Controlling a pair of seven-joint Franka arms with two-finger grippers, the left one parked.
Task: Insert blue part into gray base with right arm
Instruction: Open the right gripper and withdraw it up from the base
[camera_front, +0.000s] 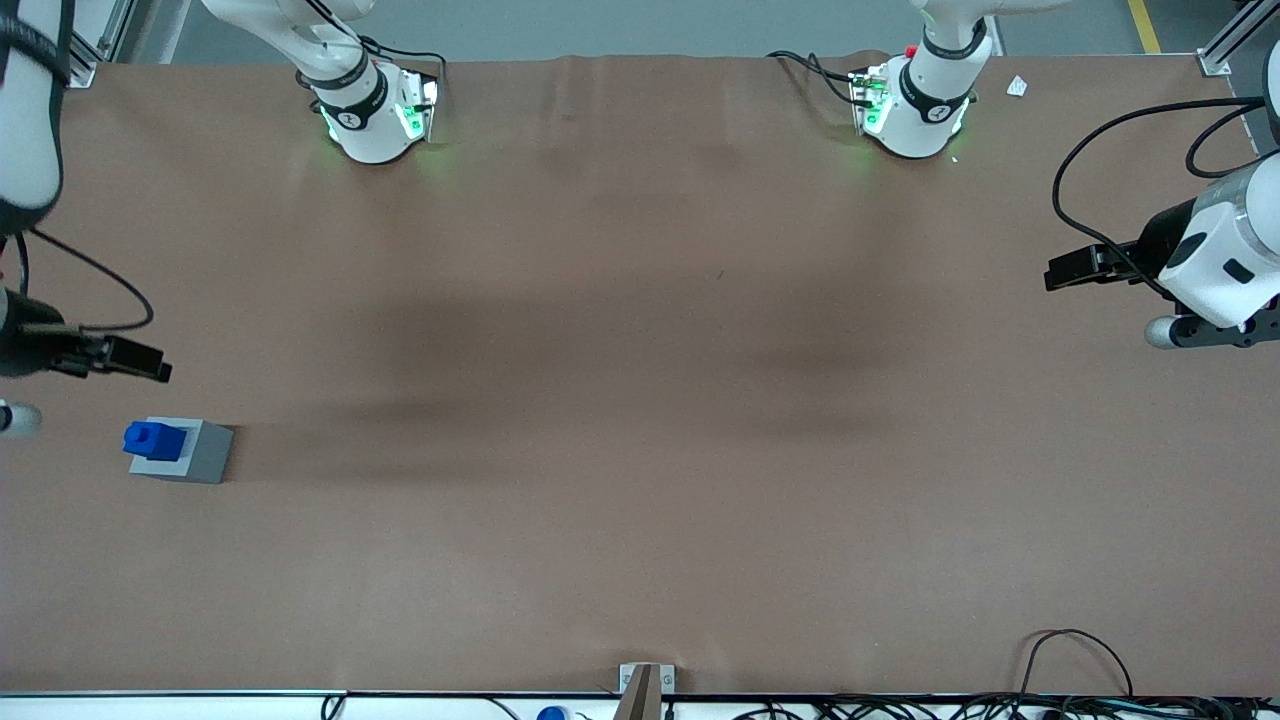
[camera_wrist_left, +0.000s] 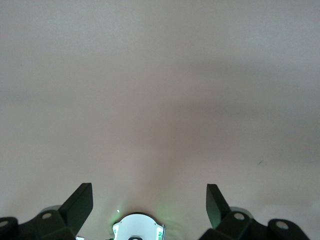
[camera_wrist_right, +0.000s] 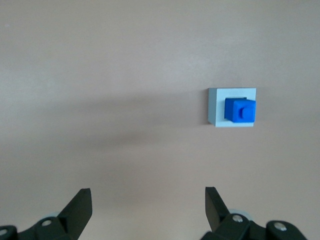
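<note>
The gray base (camera_front: 205, 452) stands on the brown table at the working arm's end. The blue part (camera_front: 153, 439) sits in its top recess, stub up, close against one side of the recess. In the right wrist view the blue part (camera_wrist_right: 240, 110) shows in the gray base (camera_wrist_right: 216, 107), with a dark gap along one side of the recess. My right gripper (camera_front: 40, 345) hovers above the table, a little farther from the front camera than the base. The gripper (camera_wrist_right: 147, 192) is open and empty, well apart from the base, over bare table.
Two robot pedestals (camera_front: 375, 115) (camera_front: 915, 110) stand along the table's edge farthest from the front camera. A small white scrap (camera_front: 1016, 86) lies near one of them. Cables (camera_front: 1075, 650) and a bracket (camera_front: 645, 685) sit at the table's front edge.
</note>
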